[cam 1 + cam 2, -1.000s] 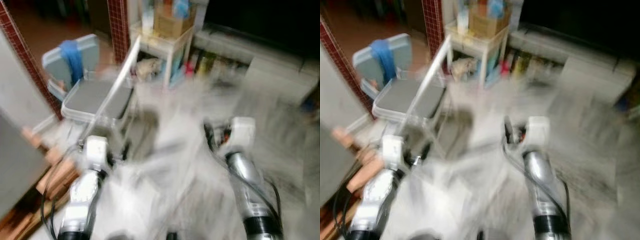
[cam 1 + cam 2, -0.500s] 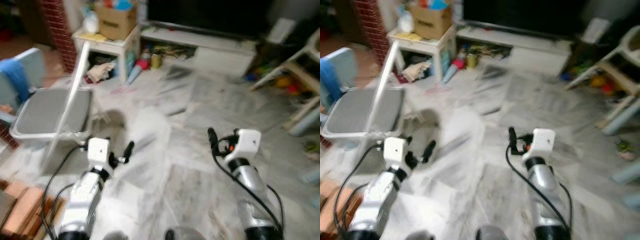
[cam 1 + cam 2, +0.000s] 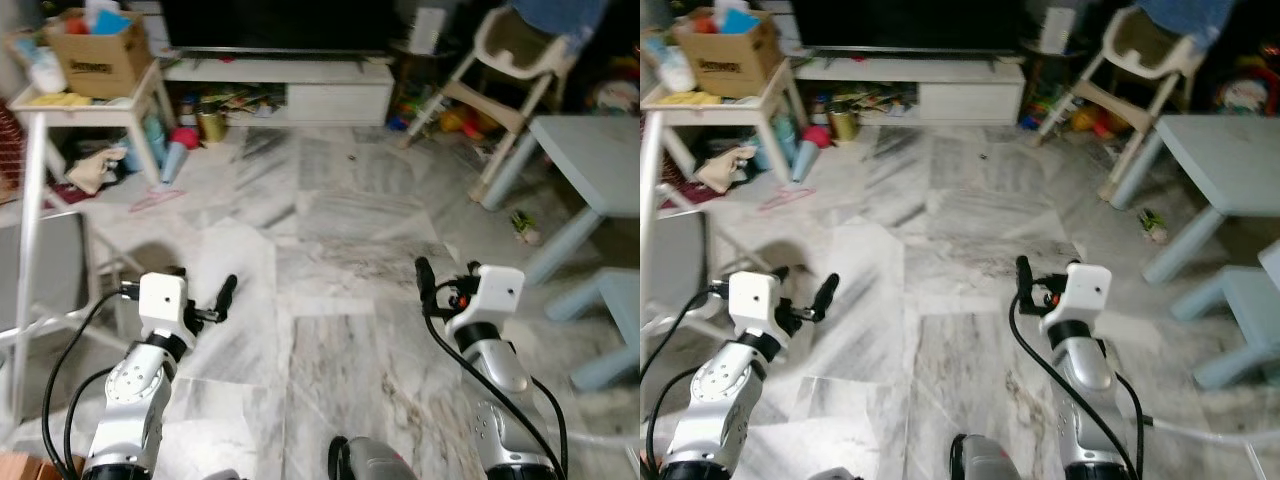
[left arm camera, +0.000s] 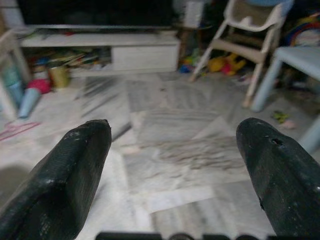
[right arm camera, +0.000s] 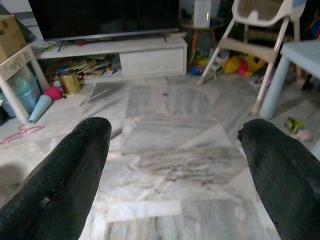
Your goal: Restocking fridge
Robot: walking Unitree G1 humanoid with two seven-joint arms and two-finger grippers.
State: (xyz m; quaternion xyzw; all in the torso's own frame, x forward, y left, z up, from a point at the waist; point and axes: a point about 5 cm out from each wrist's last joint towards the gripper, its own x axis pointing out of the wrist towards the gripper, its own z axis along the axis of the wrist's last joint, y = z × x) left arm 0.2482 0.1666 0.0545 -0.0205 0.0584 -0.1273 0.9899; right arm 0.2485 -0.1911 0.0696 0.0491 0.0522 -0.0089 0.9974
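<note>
left wrist view, left gripper spread wide, empty; right gripper likewise, above marble floor

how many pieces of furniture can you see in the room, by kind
tv stand: 1
high chair: 1
pale blue table: 1
pale blue stool: 1
small white side table: 1
folding chair: 1
small wooden stool: 1
total: 7
</note>
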